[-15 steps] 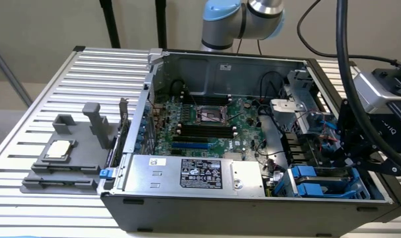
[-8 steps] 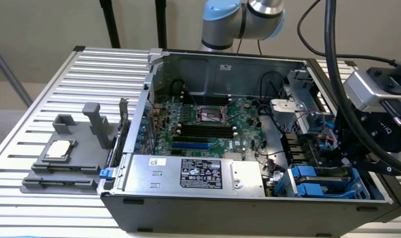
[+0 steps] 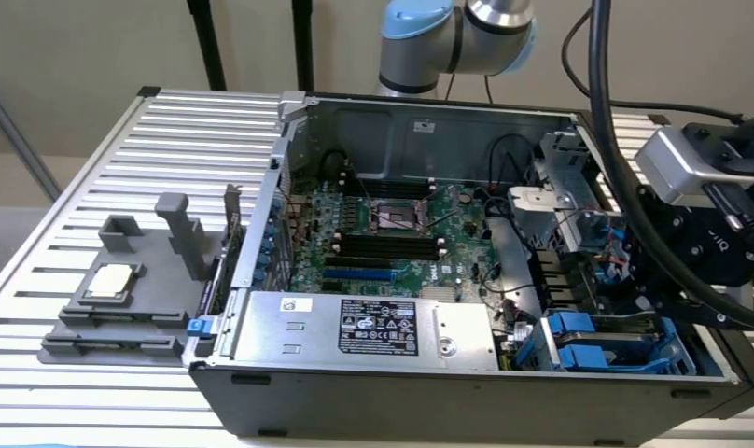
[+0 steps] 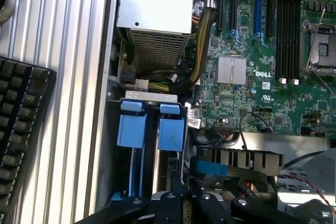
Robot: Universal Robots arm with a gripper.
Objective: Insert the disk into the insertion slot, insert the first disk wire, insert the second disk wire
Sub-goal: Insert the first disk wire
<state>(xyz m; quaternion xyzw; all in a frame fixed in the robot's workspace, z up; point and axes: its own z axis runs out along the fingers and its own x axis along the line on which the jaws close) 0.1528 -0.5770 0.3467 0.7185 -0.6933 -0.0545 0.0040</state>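
Hovering at the slot (image 4: 149,98), gripper (image 4: 181,200), its hold impossible to tell, has the disk (image 4: 171,134) apparently seated just ahead and a blue plug (image 4: 209,167) alongside: keep it square, press gently, don't force it.

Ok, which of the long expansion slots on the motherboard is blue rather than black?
The single blue expansion slot, flanked by black expansion slots and lying near the black memory slots on the Dell motherboard.

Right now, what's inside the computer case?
Inside the case are a green board, a silver box and blue parts in the corner. Whatever lies under the silver box is covered.
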